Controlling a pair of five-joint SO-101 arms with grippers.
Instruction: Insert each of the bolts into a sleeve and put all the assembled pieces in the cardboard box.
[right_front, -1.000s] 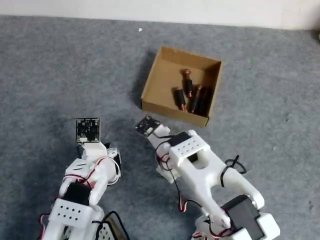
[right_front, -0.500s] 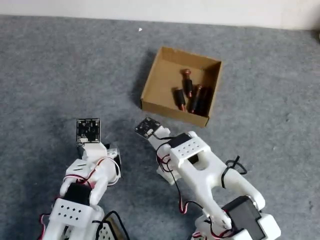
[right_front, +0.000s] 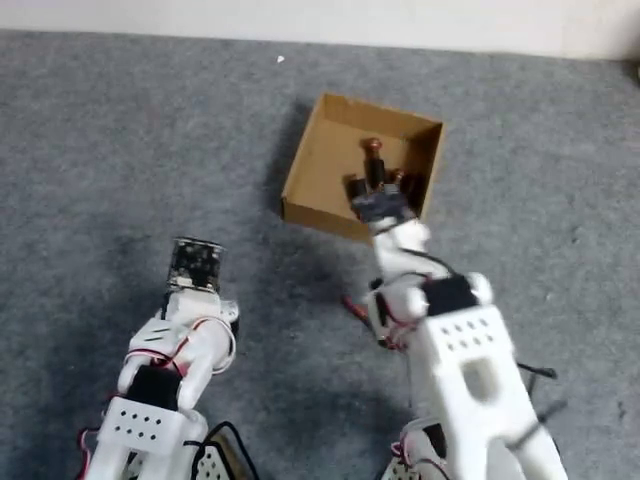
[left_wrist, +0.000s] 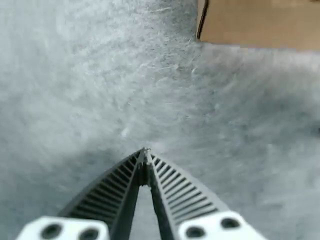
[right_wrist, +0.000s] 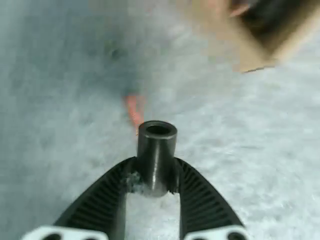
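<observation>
Between right fingers (right_wrist: 106, 196) — sleeve (right_wrist: 156, 156) lengthwise, open end outward.

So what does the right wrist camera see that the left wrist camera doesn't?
The right wrist view has the right gripper shut on a black sleeve, whose open end points away from the jaws. Beyond it a blurred orange thing, perhaps a bolt, lies on the carpet. The left wrist view instead has the left gripper shut and empty above the carpet. Both views take in the grey carpet and part of the cardboard box.
</observation>
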